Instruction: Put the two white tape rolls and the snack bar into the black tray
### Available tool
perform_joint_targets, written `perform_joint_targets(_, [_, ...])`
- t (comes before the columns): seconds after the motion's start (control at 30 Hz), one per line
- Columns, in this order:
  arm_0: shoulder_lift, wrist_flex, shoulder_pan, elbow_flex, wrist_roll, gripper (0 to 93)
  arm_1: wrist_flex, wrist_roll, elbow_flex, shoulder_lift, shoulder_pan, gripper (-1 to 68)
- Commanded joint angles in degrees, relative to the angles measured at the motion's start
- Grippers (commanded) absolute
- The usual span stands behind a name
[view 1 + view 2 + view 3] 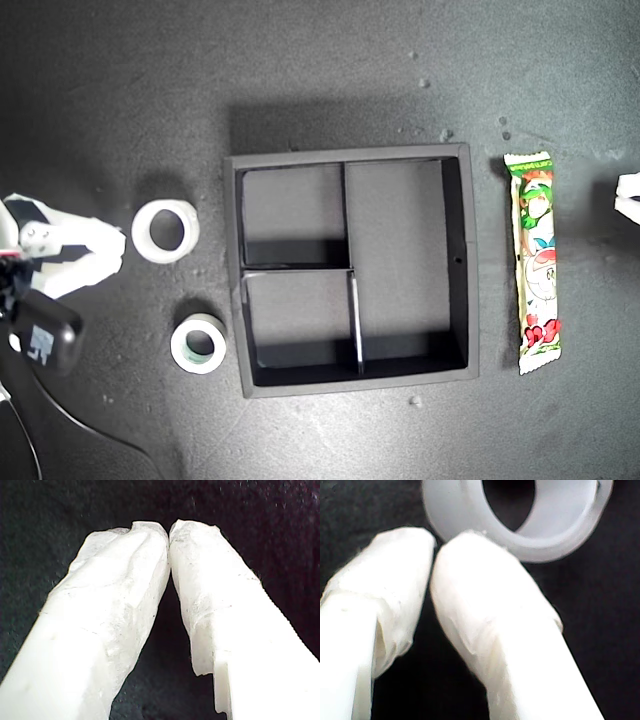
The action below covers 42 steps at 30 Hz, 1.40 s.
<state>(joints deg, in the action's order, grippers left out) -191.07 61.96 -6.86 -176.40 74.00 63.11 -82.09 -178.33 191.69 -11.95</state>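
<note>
Both of my grippers have their white, tape-wrapped fingers pressed together at the tips, with nothing between them. My second gripper [436,542] sits at the left edge of the exterior view [118,250], its rough, rounded fingers [485,605] pointing at the wider white tape roll [165,231], tips just beside its rim. That roll is a smooth, all-white ring with a large hole, lying flat on the dark, grainy table [120,90]. In the second wrist view the ring [560,540] looks translucent and glossy.

My first gripper [169,530] shows only dark table beyond its crinkled tips; a white sliver at the right edge of the exterior view [629,196] may be it.

Below the wide roll in the exterior view lies the smaller tape roll [199,343], flat too, with a greenish inner core.

A square matte black tray [468,260] fills the centre, with raised walls and thin dividers; its compartments hold nothing.

Right of the tray lies the snack bar [535,262], a long narrow glossy packet, white and green with cartoon figures and crimped ends. Its long axis runs top to bottom of the exterior view, parallel to the tray's wall, red print at the lower end.
</note>
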Motion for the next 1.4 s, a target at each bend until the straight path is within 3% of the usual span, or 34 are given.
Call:
perform_joint_targets(0.0, [-2.99, -1.58, -1.67, -3.43, 0.26, 0.0, -3.08, 11.87, -0.62, 0.26, -1.49, -0.3])
perform_joint_targets(0.27, [-2.9, 6.68, -3.87, -3.43, 11.25, 0.0, -5.54, 11.25, -0.62, 0.26, -0.53, -0.4])
perform_joint_targets(0.6, [-2.9, 16.26, -3.87, 9.23, 6.5, 2.8, -11.34, 20.57, 2.46, 0.26, -1.49, -0.4])
perform_joint_targets(0.9, [15.38, 12.3, -0.97, 23.29, -2.11, 6.4, -3.43, 28.21, 19.34, -1.85, -2.29, -0.4])
perform_joint_targets(1.1, [35.42, 10.28, 1.93, 39.55, -10.2, 6.9, -3.16, 33.93, 41.57, -33.66, -0.26, -0.3])
perform_joint_targets(1.23, [46.67, 6.06, 1.76, 45.97, -14.77, 7.0, 3.87, 39.73, 59.94, -55.81, 2.72, 0.0])
perform_joint_targets(1.37, [55.11, 3.52, 0.26, 49.31, -17.31, 7.2, 10.63, 44.21, 69.7, -67.5, 7.65, 7.2])
